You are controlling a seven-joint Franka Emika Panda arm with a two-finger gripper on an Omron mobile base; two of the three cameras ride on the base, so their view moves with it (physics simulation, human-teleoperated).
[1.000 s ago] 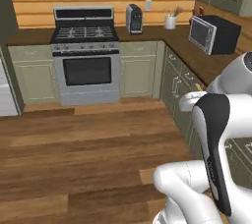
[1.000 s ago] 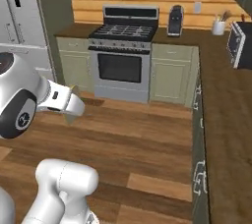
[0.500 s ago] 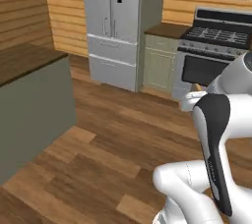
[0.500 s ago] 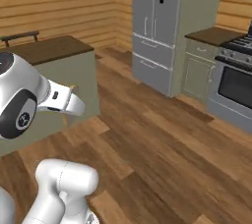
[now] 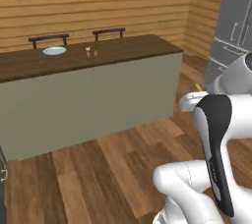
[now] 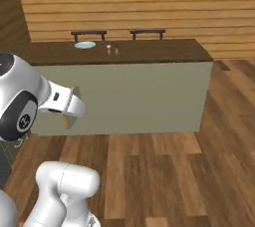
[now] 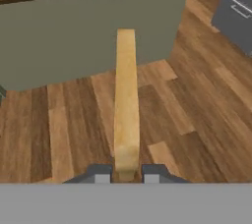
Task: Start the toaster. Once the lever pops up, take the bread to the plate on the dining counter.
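1. In the hand view we see the gripper [image 7: 126,174] closed on the bread [image 7: 126,95], its two dark fingertips [image 7: 101,173] pressed against either face of the slice at its near end
2. The bread runs edge-on from the fingers toward 12 o'clock, a narrow tan strip, held clear above the wood floor [image 7: 197,95]
3. In the right base view the bread [image 6: 73,91] peeks out as a tan sliver at the end of the white wrist, at about 9 o'clock in the picture; in the left base view a small tan edge [image 5: 198,87] shows above the arm at about 3 o'clock
4. The dining counter [image 5: 98,56] stands ahead of us, a dark brown wood-grain top over a plain grey-green front, well apart from the held slice
5. The plate [image 5: 54,50], pale blue and round, sits on that counter toward 10 o'clock in the left base view, near the far edge; in the right base view it [image 6: 85,45] lies at about 11 o'clock
6. Two small shakers [image 6: 112,49] stand just beside each other on the counter, near the plate at its 3 o'clock side
7. Two dark stool backs [image 6: 88,34] rise behind the counter against the plank wall [image 6: 149,2]
8. A grey fridge [image 5: 234,26] shows at 2 o'clock in the left base view
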